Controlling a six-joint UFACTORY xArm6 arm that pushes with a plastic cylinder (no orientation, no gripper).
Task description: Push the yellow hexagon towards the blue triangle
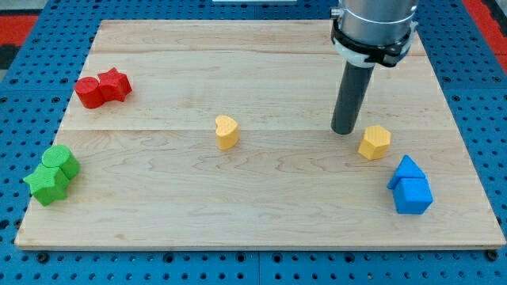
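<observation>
My tip [344, 131] is a bare rod end with no jaws to open or close, and it sits down on the wooden board [261, 214], just to the left of the yellow hexagon [375, 142] and a shade farther back. That hexagon lies near the blue triangle [406, 170], which is to its right and nearer, touching a blue cube [413, 195]. Well off to the left stands a yellow heart [226, 131], farther left two red blocks [103, 87] touch at the far side and two green blocks [52, 174] touch at the near side
</observation>
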